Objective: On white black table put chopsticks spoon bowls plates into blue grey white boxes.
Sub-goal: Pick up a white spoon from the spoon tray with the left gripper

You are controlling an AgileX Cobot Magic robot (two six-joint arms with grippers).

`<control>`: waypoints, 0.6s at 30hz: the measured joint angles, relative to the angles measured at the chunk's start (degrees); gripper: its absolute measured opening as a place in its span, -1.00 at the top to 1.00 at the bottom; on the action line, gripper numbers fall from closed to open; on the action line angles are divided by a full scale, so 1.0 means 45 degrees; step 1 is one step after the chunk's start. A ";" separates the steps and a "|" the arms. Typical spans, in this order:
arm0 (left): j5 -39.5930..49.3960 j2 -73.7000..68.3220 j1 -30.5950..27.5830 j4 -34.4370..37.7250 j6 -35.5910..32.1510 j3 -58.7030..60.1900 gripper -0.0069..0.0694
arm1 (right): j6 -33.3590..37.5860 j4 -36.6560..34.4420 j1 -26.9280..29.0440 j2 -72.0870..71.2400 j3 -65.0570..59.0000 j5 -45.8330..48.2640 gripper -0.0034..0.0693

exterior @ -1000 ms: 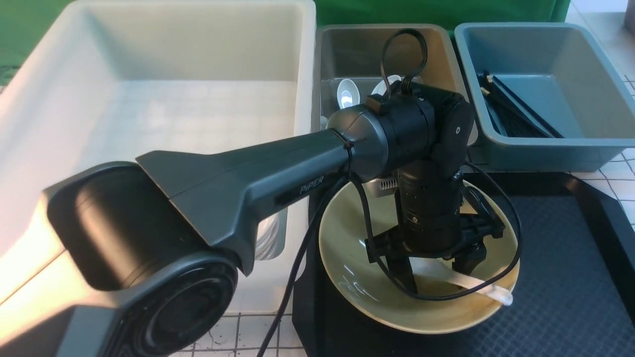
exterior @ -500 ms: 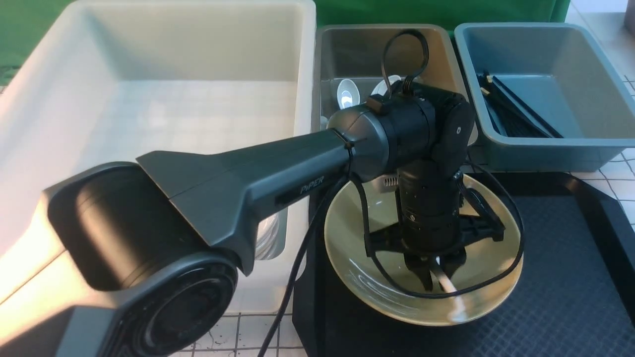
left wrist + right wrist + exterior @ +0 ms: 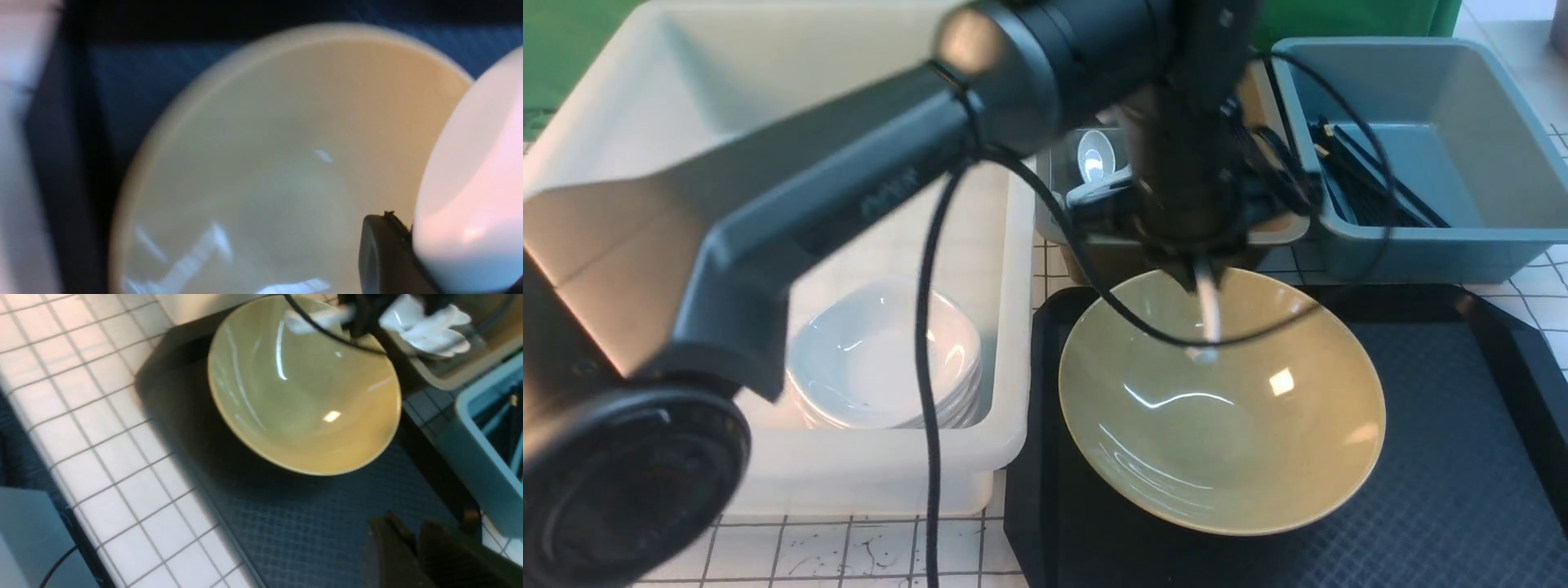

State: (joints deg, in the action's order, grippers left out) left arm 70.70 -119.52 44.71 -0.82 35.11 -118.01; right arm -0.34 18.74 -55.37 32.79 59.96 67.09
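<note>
My left gripper (image 3: 1197, 263) is shut on the white spoon (image 3: 1207, 314), which hangs from it above the far side of the yellow bowl (image 3: 1221, 425), just in front of the olive-grey box (image 3: 1282, 230). In the left wrist view the spoon's scoop (image 3: 470, 175) fills the space beside one black finger (image 3: 384, 253), over the bowl (image 3: 265, 163). My right gripper (image 3: 410, 535) is slightly open and empty above the black tray (image 3: 310, 522), near the bowl (image 3: 302, 400). White bowls (image 3: 882, 359) are stacked in the white box (image 3: 866, 478). Chopsticks (image 3: 1372, 184) lie in the blue box (image 3: 1421, 245).
Other white spoons (image 3: 1094, 155) lie in the olive-grey box; they also show in the right wrist view (image 3: 429, 328). The black tray (image 3: 1462, 474) sits on the white gridded table (image 3: 849, 555). My left arm and its cable cross over the white box.
My left gripper closed on the spoon inside the bowl, then rose and moved back toward the olive-grey box with it. The arm lifted, uncovering the stacked bowls.
</note>
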 joint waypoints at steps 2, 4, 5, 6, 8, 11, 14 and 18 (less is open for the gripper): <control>-0.1009 -0.0073 -0.0749 -0.0368 -0.0241 -0.0015 0.74 | -0.0315 0.0093 0.0000 0.0000 0.0000 0.0000 0.58; -0.2609 -0.0248 -0.1494 -0.0399 -0.0503 -0.0015 0.74 | -0.0616 0.0093 0.0000 0.0000 0.0000 0.0000 0.58; -0.3271 -0.0326 -0.1742 -0.0374 -0.0609 -0.0026 0.74 | -0.0741 0.0093 0.0000 0.0000 0.0000 0.0000 0.58; -0.4097 -0.0459 -0.2028 -0.0351 -0.0807 -0.0026 0.74 | -0.0907 0.0093 0.0000 0.0000 0.0000 0.0000 0.58; -0.5325 -0.0648 -0.2402 -0.0187 -0.1107 -0.0026 0.74 | -0.1092 0.0093 0.0000 0.0000 0.0000 0.0000 0.58; -0.6746 -0.0911 -0.2777 -0.0068 -0.1532 -0.0026 0.74 | -0.1372 0.0105 0.0000 0.0000 0.0000 0.0000 0.57; -0.7938 -0.1268 -0.3141 -0.0001 -0.2118 -0.0026 0.73 | -0.1578 0.0105 0.0000 0.0000 0.0000 0.0000 0.57; -0.9027 -0.1809 -0.3512 0.0182 -0.2653 -0.0026 0.62 | -0.1590 0.0105 0.0000 0.0000 0.0000 0.0000 0.57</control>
State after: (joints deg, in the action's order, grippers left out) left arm 30.08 -127.66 28.91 0.00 23.17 -118.13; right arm -7.49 19.21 -55.37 32.79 59.96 67.09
